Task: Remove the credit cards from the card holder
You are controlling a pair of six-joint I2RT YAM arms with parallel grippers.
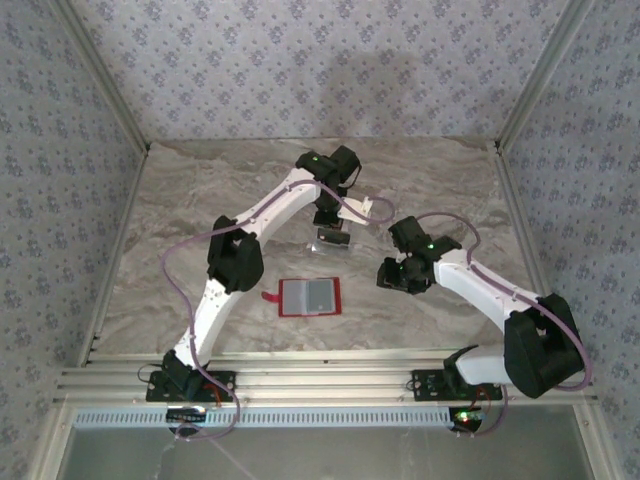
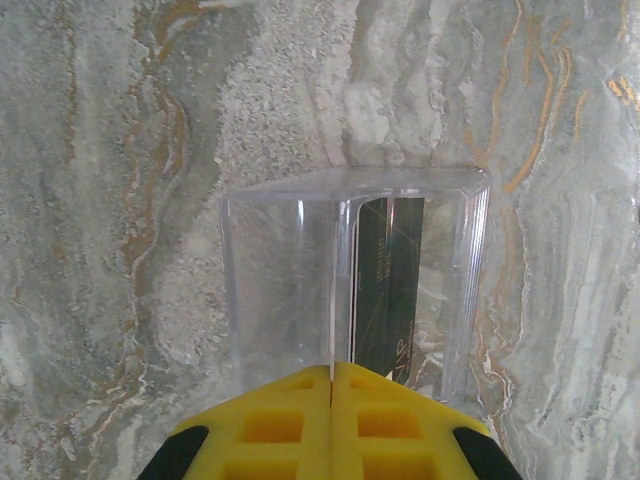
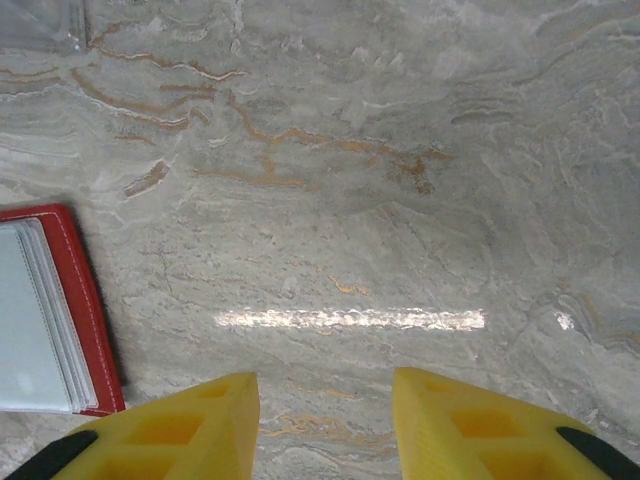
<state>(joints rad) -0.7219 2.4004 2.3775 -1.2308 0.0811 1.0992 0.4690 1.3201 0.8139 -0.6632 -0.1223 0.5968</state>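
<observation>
A pale marble-patterned table (image 1: 200, 200) with grey and rust veins spreads across the top view. Papered walls (image 1: 320, 60) with a small floral print stand at 9, 12 and 3 o'clock, and a ribbed metal rail (image 1: 320, 385) runs along 6 o'clock. A clear plastic box (image 2: 270, 280) sits near the table's middle. In the right wrist view, its corner shows at 10 o'clock, and a streak of glare (image 3: 350, 320) lies towards 6 o'clock.

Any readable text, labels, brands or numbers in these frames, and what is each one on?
Nothing here can be read with certainty.
On the dark card standing in the clear plastic box: gold print along its length, too blurred to read.
On the thin credit card pinched edge-on in the left end effector: face hidden.
On the red card holder: no lettering visible.
</observation>
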